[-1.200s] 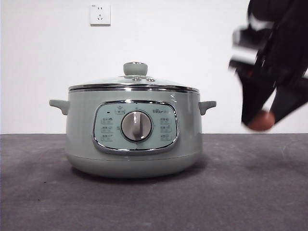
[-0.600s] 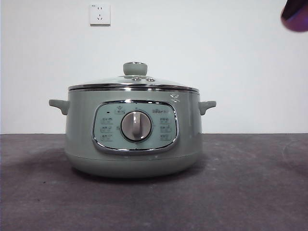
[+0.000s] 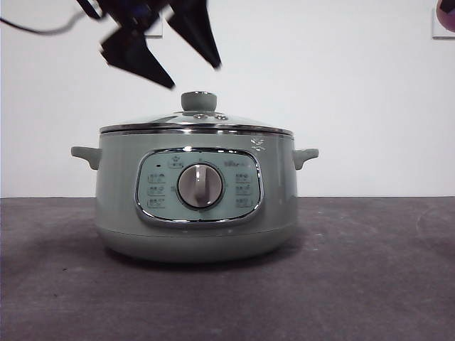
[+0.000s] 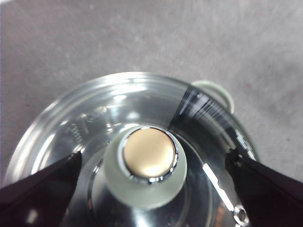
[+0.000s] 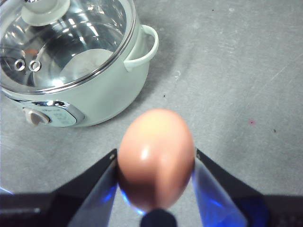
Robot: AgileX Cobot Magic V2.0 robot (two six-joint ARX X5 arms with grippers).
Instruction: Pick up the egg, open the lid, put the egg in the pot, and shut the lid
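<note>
Left wrist view: left gripper (image 4: 151,165) hangs spread over the knob (image 4: 147,156) of the lid (image 4: 118,101), still on the pot (image 3: 195,192), right gripper (image 5: 156,163) clamps the egg (image 5: 156,156) aside; lid-opening step, next descend and pinch knob.

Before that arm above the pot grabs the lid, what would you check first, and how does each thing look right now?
1. Left gripper jaws open, one either side of the knob: ok.
2. Jaws down level with the knob: not ok; in the front view they hang above it.
3. Lid seated flat on the pot: ok.
4. Egg held in the right gripper, off to the pot's side: ok.
5. Pot inside free for the egg: cannot tell.
</note>
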